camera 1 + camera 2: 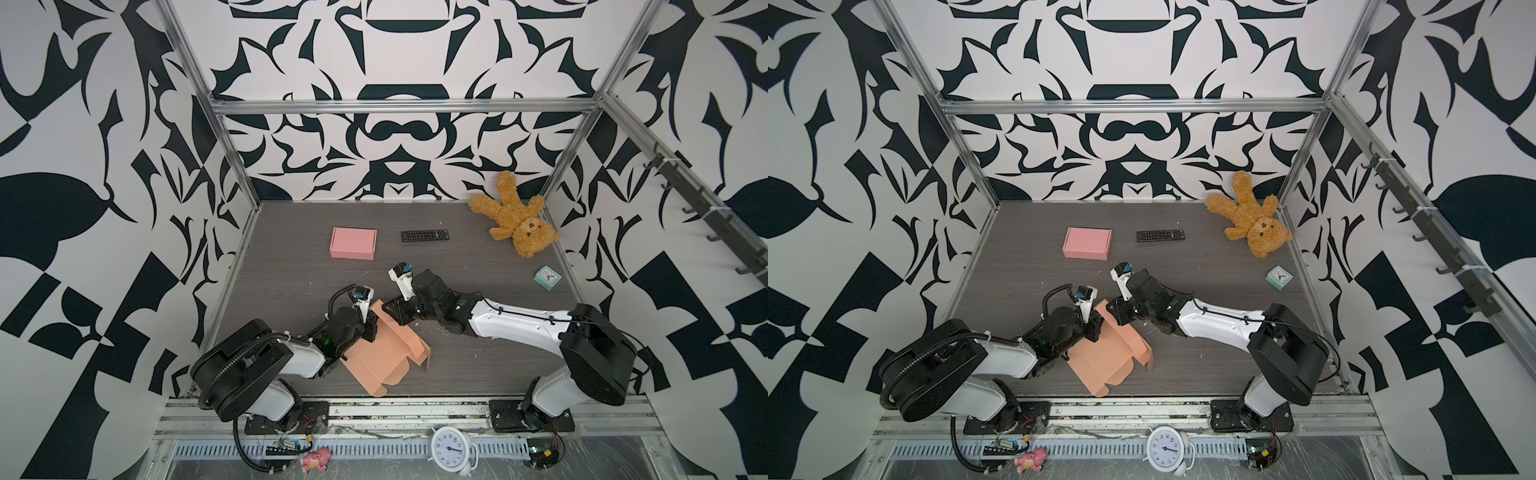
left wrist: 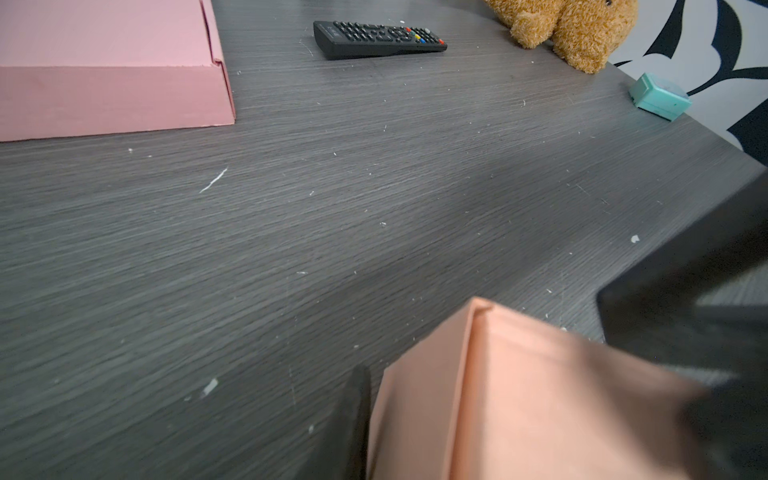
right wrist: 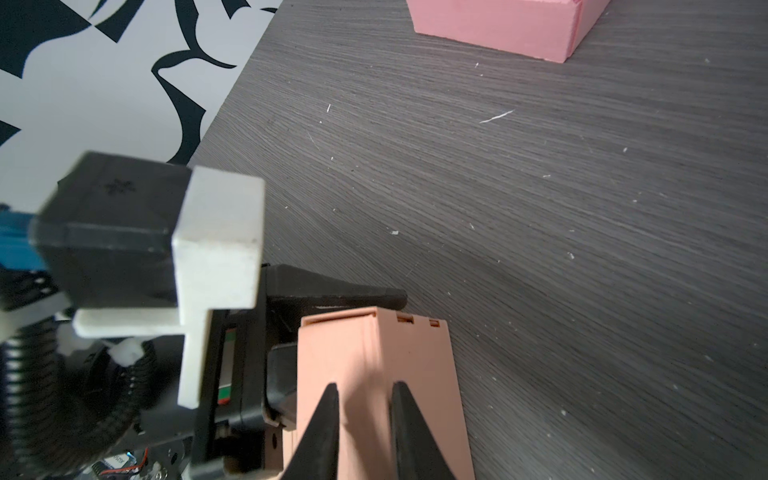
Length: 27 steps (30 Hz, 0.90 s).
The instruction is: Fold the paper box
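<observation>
1. paper box (image 1: 384, 357): peach-orange cardboard, half folded. It lies on the counter (image 1: 291, 286) at front-middle, between the two arms and close to the front edge. The main sheet is flat. The far end is folded up into a ridged wall, and a small flap stands up on the right side.
2. right tool (image 3: 363, 388): reaches across to the box's far end. Its gap is narrow, with two black fingers (image 3: 328, 432) on either side of the wall's ridge, closing on it (right wrist view).
3. left tool (image 1: 371, 331): at the same raised wall, on its left side. In the left wrist view one finger (image 2: 353, 424) lies against the wall's face and the other side is a dark blur. The fingers straddle the wall's end, but I cannot tell if they actually clamp it.
4. The two tools sit just beside each other at that wall, low over the counter.
5. pink box (image 1: 353, 243): closed, on the far-left part of the counter, well apart from the paper box.
6. remote (image 1: 424, 235): black, near the right of the pink box, not touching it.
7. teddy bear (image 1: 515, 224): lying in the far-right corner, head toward the front.
8. mint clock (image 1: 547, 278): small, near the right edge, in front of the bear.
9. Off the counter by the front rail: white alarm clock (image 1: 451, 449) and pink toy (image 1: 316, 459).
</observation>
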Tool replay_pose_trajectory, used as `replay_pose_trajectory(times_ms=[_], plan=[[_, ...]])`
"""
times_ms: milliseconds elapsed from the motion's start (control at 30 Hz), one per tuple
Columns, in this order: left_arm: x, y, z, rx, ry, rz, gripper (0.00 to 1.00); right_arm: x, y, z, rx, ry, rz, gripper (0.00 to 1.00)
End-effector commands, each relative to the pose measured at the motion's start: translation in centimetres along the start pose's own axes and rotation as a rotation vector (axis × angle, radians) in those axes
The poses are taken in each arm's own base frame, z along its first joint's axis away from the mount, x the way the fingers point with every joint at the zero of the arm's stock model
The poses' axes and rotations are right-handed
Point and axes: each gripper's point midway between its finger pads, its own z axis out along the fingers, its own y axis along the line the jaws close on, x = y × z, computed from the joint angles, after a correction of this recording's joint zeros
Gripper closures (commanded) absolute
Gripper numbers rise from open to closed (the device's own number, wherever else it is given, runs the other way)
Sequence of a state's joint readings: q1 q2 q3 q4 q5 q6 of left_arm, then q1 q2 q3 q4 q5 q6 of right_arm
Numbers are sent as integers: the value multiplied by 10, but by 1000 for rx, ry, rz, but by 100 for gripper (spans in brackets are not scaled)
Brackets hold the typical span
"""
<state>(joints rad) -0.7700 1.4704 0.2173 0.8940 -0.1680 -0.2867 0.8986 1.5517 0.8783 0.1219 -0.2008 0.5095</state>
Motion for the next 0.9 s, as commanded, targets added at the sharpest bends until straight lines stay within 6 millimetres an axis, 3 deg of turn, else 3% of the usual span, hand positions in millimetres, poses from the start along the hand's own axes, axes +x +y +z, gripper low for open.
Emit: replay_pose_trajectory(times_ms=[0,300,867], plan=[[5,2,1,-17,3,13,73,-1,3,-9,13,-6,-31,76],[11,6,-1,-39,7,10,68,-2,-1,-5,34,-10,-40,77],[5,13,7,-95,-8,45,76,-2,14,5,-9,-19,-8,79]])
